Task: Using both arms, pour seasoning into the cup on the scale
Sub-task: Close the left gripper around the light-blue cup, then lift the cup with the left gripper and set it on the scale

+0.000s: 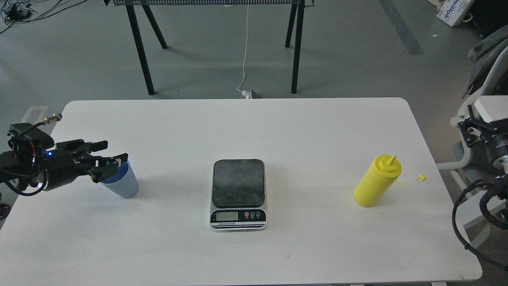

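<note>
1. White table (278, 131) with rounded corners, seen from above and in front, filling most of the head view.
2. Scale (238, 194) at table centre: dark grey square platform with nothing on it, silver-white front with LCD and small red and black buttons facing the viewer.
3. Cup (121, 182), light blue, well left of the scale, standing on the table, looking tilted with its mouth toward the left.
4. Left gripper (106, 155), black, at the cup's rim, entering from the left edge at about cup height; fingers spread wide, the nearer one overlapping the rim, the farther one above and behind it. Cup not clamped; real contact with the rim cannot be told.
5. Bottle (376, 182), yellow, well right of the scale, upright, looking slightly tilted, cone nozzle uppermost, small tethered cap (421, 177) hanging off to its right, clear of the nozzle.
6. Right arm (490, 167) only partly visible at the right edge, off the table: black joint parts and looping cables; gripper itself partly in view.
7. Behind the table: grey floor, black trestle legs (143, 51), a white cable (245, 47) trailing down to the floor.
</note>
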`<state>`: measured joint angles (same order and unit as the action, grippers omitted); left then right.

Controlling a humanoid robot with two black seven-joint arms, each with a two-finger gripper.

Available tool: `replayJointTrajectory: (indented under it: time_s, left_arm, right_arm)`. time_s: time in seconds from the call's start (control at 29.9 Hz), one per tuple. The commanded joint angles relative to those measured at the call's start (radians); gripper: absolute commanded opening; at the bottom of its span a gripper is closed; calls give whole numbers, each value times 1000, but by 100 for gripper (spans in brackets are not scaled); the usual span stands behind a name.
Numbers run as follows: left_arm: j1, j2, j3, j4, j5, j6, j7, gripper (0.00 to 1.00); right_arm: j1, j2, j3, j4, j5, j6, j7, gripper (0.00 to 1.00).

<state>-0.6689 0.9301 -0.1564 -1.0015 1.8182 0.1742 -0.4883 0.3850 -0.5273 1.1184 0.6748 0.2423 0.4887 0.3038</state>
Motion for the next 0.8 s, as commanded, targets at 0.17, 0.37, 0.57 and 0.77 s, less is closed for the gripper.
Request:
replayJointTrajectory:
  time_s: [0.17, 0.37, 0.57, 0.77]
  left_arm:
    - [0, -74, 70, 153, 3, 45, 0, 63]
    - [2, -77, 72, 172, 0, 47, 0, 39]
    - [3, -77, 74, 172, -4, 44, 0, 5]
    - [-6, -79, 70, 162, -10, 45, 0, 4]
  right_arm:
    - [0, 0, 0, 0, -2, 0, 0, 99]
    - [0, 0, 0, 0, -2, 0, 0, 99]
    - [-1, 0, 0, -1, -2, 0, 0, 99]
    - [-6, 0, 0, -1, -2, 0, 1, 99]
